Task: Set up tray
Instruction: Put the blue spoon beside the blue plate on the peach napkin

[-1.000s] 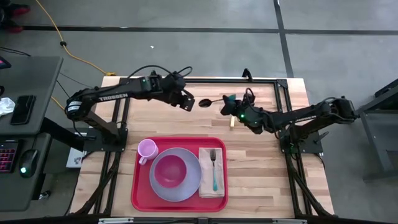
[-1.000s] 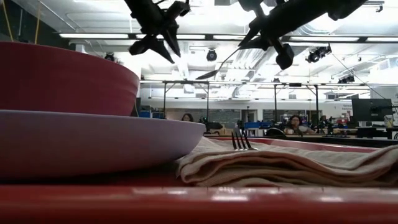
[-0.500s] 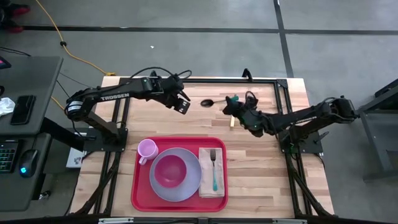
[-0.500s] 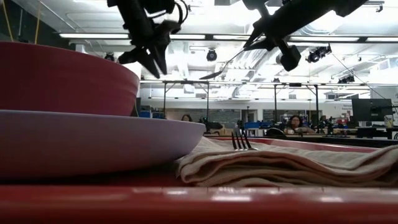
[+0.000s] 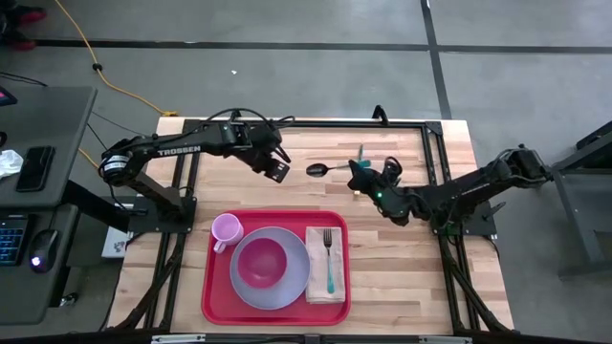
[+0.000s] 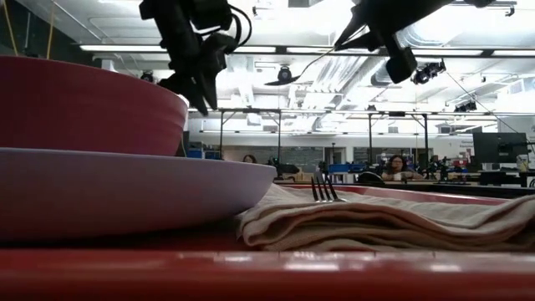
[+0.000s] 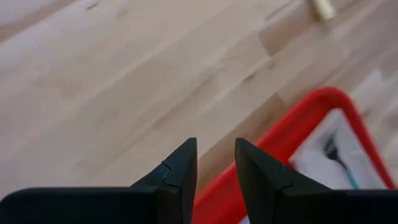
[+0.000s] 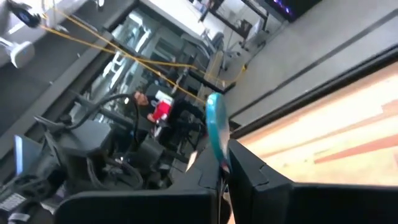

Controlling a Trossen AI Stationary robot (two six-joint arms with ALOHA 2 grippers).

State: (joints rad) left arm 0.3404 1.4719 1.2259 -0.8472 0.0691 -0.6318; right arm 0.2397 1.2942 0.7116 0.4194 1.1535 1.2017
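Tray (image 5: pixel 212 287) is sitting at the table's near edge, carrying plate, bowl, cup, napkin, fork; stiff, slick plastic, best gripped by its raised rim. Beyond it, left gripper (image 5: pixel 278 168) is hovering part-open and empty, while right gripper (image 5: pixel 360 173) is pinching a teal-handled spoon (image 5: pixel 325 168) aloft.

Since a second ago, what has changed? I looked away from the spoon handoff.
The left tool drew back from the spoon, empty. The right tool kept its grip on it and shifted slightly nearer the tray. Everything on the tray stayed put.
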